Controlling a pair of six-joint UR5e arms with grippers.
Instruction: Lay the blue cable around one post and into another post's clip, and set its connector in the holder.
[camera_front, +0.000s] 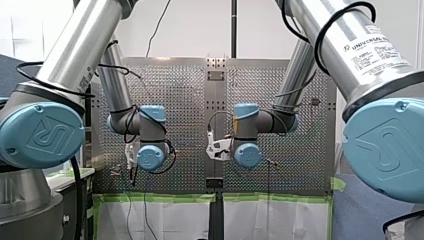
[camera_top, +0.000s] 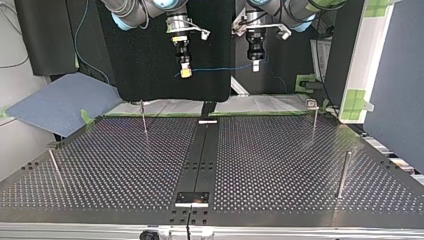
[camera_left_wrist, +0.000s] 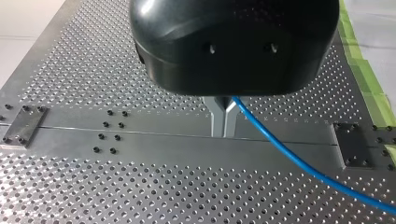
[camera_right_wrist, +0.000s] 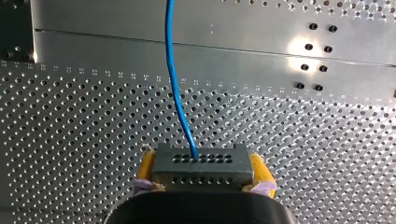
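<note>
- A white wall (camera_front: 190, 25) stands beyond the perforated metal tabletop (camera_front: 185, 100) in the front view, with a dark pole (camera_front: 233, 27) upright against it.
- Green tape (camera_front: 160, 198) lines the tabletop's edge at that view's bottom, with white sheeting (camera_front: 175, 220) below it.
- In the top view a black panel (camera_top: 145, 60) stands behind the tabletop.
- A blue-grey mat (camera_top: 55, 102) lies at that view's left.
- A white board (camera_top: 370, 50) and a dark partition (camera_top: 400, 90) stand at its right.

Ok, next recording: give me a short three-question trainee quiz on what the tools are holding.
1. True or false: the blue cable already lies on the table.
2. What does my right tool hold? A) a post B) the connector C) nothing
3. Fill in: my left tool is shut on the ____.
Key: 1 false, it hangs between both tools; 2 B; 3 blue cable.
</note>
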